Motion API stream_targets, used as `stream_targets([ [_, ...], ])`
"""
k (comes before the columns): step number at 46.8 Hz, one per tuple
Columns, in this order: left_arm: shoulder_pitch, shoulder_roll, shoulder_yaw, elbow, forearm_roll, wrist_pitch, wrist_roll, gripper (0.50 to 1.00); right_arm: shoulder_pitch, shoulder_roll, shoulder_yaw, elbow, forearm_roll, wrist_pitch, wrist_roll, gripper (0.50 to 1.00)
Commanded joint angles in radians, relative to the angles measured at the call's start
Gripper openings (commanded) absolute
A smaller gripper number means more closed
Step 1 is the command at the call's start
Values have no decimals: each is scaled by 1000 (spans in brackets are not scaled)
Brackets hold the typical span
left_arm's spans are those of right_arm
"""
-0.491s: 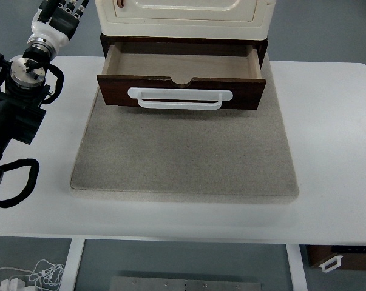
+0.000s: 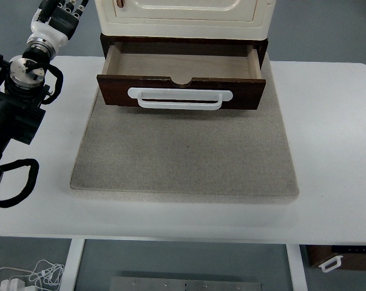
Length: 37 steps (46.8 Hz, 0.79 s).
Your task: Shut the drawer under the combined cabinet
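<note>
Change: nothing is shifting since the earlier frame; arm and drawer are sitting exactly as before.
Left arm: it is reaching in from the left edge and rising toward the top left corner, above the tabletop (image 2: 328, 151).
Left robot hand (image 2: 60, 11): it is sitting at the top edge, cut off by the frame, well apart from the drawer; whether its fingers are spread or curled cannot be told.
Mat (image 2: 183, 157): grey and rectangular, it is lying on the white tabletop under the cabinet.
Drawer (image 2: 181, 76): it is standing pulled out from the dark base under the cream cabinet (image 2: 184, 15), with its long axis running left to right and its front facing the camera side.
Handle (image 2: 179, 98): white, it is lying horizontally along the drawer front.
Drawer interior: it is showing bare, pale wood.
</note>
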Motion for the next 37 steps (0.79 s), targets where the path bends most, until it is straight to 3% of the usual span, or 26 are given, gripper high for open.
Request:
stream_targets([
  [1, 0, 1, -2, 8, 0, 1, 0, 1000, 0, 0, 0, -1, 0, -1, 0, 952],
  [13, 2, 9, -2, 8, 0, -65, 0, 1000, 0, 0, 0, -1, 0, -1, 0, 952],
  [25, -24, 20, 1, -3, 11, -63, -2, 1000, 0, 0, 0, -1, 0, 1, 0, 952],
  [37, -89, 118, 57, -46, 29, -62, -61, 1000, 0, 0, 0, -1, 0, -1, 0, 952],
])
